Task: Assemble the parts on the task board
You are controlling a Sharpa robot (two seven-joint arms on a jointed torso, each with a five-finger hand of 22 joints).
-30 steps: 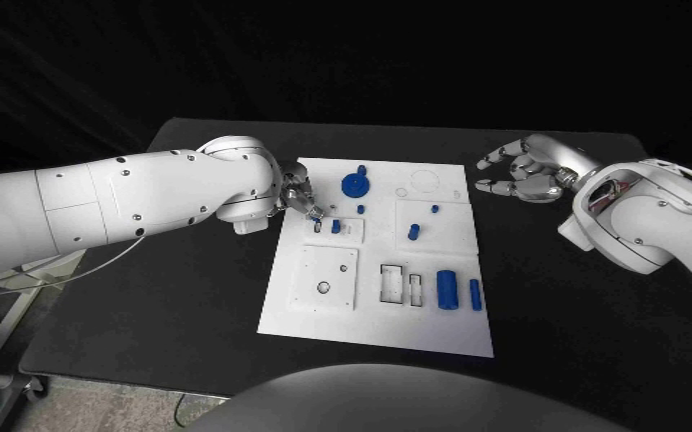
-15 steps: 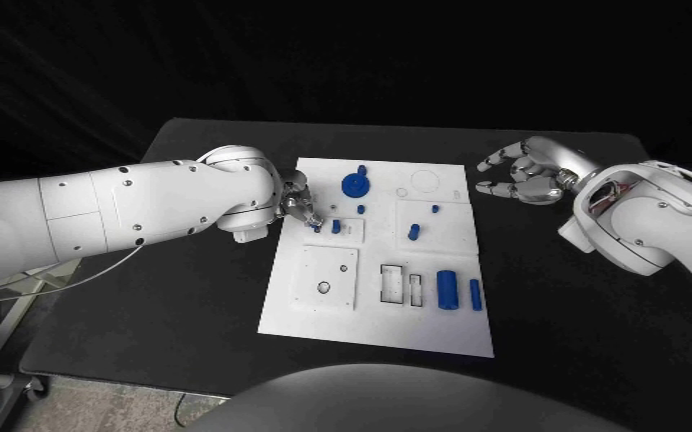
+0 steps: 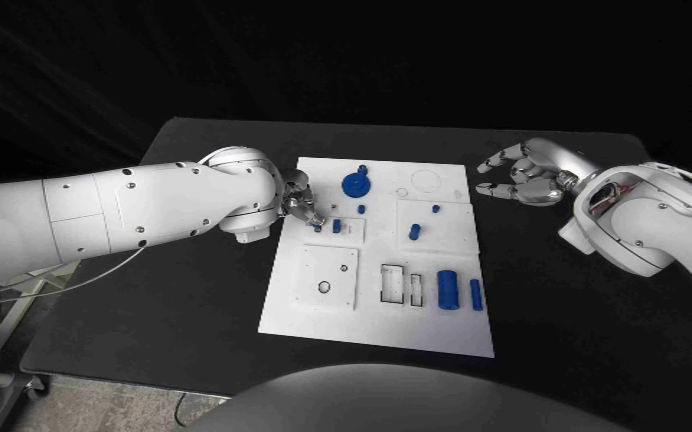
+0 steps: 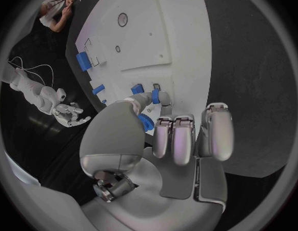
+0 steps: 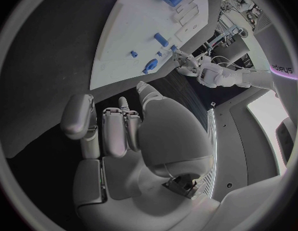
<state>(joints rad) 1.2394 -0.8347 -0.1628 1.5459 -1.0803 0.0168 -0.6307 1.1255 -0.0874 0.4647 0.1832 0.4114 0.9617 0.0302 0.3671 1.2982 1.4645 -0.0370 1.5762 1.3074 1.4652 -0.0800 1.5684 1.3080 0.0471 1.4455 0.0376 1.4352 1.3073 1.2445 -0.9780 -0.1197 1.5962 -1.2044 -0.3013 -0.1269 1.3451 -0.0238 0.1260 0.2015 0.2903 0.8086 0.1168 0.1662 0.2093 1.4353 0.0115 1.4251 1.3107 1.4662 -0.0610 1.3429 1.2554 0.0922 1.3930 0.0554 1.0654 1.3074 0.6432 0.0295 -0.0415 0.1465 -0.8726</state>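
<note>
**Left hand pinches a peg at the board's left edge; right hand waits off the board**

Little has moved in the last second: the left arm has rolled slightly at the task board's left edge, while its hand stays at the same spot and the right hand stays where it was.

The left hand (image 3: 300,204) reaches over the left edge of the task board (image 3: 378,330), near the far-left corner. In the left wrist view its thumb and one finger (image 4: 163,98) close on a small blue peg (image 4: 154,96); the other fingers lie curled side by side. The peg is at the board surface, but whether it sits in a hole cannot be told.

Just beyond the fingertips stand other small blue pegs (image 3: 336,225), and farther in, a round blue disc part (image 3: 353,186) near the far edge. A blue cylinder (image 3: 447,289) and a thinner blue bar (image 3: 475,294) lie toward the board's right edge, nearer the robot.

The right hand (image 3: 522,176) hangs over the black table (image 3: 173,292) just off the board's far-right corner, fingers loosely curled and apart, holding nothing.
</note>
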